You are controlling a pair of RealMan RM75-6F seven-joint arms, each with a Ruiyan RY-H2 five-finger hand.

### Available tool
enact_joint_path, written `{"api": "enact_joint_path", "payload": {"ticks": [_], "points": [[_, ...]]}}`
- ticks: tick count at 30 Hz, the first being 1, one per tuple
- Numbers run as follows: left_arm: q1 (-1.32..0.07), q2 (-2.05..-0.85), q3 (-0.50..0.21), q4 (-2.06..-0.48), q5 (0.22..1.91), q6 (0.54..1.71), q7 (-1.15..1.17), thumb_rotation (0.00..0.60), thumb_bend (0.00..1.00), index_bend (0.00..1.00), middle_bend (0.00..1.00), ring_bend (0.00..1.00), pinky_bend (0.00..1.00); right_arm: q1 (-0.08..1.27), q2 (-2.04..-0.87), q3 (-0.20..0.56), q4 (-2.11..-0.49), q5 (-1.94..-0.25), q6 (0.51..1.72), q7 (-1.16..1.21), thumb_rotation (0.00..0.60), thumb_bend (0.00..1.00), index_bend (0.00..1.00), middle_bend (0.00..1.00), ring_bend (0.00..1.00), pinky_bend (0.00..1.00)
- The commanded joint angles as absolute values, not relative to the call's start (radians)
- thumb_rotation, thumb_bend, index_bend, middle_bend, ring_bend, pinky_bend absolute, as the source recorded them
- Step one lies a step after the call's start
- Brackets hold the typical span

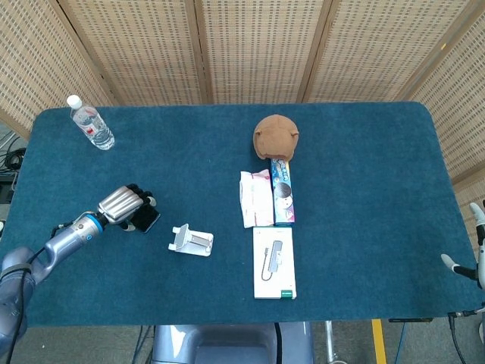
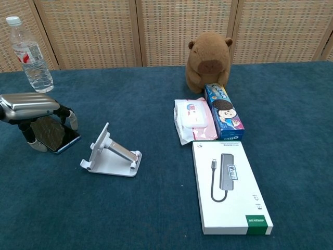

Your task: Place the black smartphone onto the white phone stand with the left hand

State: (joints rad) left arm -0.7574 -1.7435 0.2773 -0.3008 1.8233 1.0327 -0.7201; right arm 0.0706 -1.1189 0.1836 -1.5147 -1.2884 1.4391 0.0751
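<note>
- I am looking at my left hand, a silver-backed hand with dark fingers, arching over the flat black smartphone at the left side of the blue carpeted table.
- The fingers are curling down around the phone's edges, the thumb at its near edge and the other fingertips at its far edge; I cannot tell whether they are actually gripping it.
- The smartphone is lying flat on the table surface, its right end showing past the hand.
- The white folding phone stand is sitting just to the right of the phone, apart from it, with its tilted back plate facing the hand.
- My right hand is showing only at the right edge of the head view, off the table; its fingers are spread open.
- Elsewhere I am seeing a clear plastic water bottle at the far left, a brown plush capybara, a blue biscuit box, a pink-and-white wipes pack and a white flat box picturing a grey cable adapter.
</note>
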Motion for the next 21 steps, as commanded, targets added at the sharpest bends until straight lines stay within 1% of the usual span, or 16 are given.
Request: {"api": "enact_joint_path", "payload": {"ticks": [1,4,6,14,21], "points": [[-0.757,-1.741,0.278,-0.304,1.821,1.029,-0.716,0.6,0.0,0.38,0.36,0.38,0.3,0.07,-1.119,0.184,-1.514,-1.288,1.44,0.076,0.6,0.1,0.05,0.0,0.0,0.0],[-0.753,-1.742,0.272,-0.305,1.812,1.031,-0.707,0.6,0.0,0.43,0.42,0.43,0.36,0.07,-1.119,0.184,-1.514,-1.289,1.441,0.078,0.6,0.1,0.05,0.0,0.0,0.0],[-0.75,-1.742,0.268,-0.304,1.808,1.039,-0.703,0.6,0.0,0.46,0.44,0.46,0.37,0.07,-1.119,0.184,-1.514,-1.289,1.44,0.077,0.6,0.1,0.05,0.0,0.0,0.0],[-0.749,-1.733,0.257,-0.314,1.793,1.047,-0.709,0.6,0.0,0.5,0.45,0.46,0.37,0.069,-1.118,0.183,-1.515,-1.29,1.439,0.08,0.6,0.1,0.05,0.0,0.0,0.0],[-0.749,-1.696,0.195,-0.355,1.739,1.123,-0.767,0.6,0.0,0.5,0.45,0.46,0.37,0.068,-1.116,0.183,-1.515,-1.293,1.439,0.087,0.6,0.1,0.05,0.0,0.0,0.0]]}}
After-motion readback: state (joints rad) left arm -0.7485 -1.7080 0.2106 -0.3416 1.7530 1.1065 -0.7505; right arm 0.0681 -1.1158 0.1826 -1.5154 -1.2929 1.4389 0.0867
